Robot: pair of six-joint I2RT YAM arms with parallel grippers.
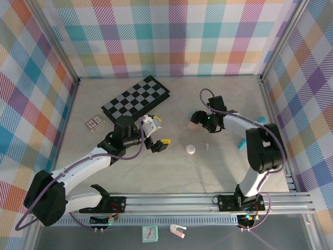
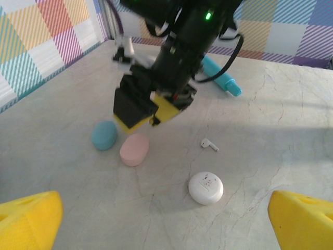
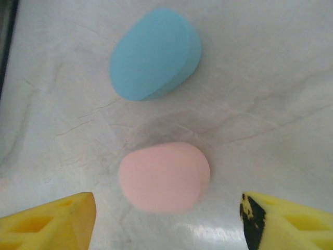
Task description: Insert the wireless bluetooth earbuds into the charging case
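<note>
Beside the round white case, not touching it, lies a white earbud on the table. The right gripper hovers over the shut pink case, fingers spread; the left gripper also stands wide. So tiny a bud may slip when pinched.

I see bare tabletop across the lower centre of the top view, passable; chessboard blocks upper left; white case and earbud sit mid-frame; right wrist view: teal case just above pink case, narrow gap between.
</note>
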